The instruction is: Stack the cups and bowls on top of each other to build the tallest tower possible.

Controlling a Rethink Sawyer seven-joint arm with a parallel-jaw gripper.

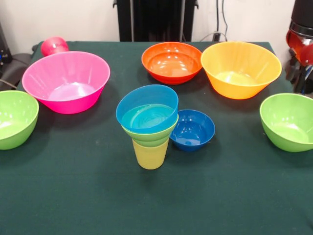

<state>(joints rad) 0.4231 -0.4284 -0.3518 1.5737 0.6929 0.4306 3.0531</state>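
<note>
The tower (pixel 148 128) stands just beside the dark blue bowl (pixel 193 129); the pink bowl (pixel 66 81) is well apart; the robot's fingers perhaps sit outside the picture, so their state cannot be told.

Black pedestal column (pixel 155 19) with vertical panels; glossy red-and-black rounded arm segment (pixel 300 36) at right edge.

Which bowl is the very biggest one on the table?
The pink bowl at the left looks widest, a bit broader than the yellow-orange bowl at the right.
</note>
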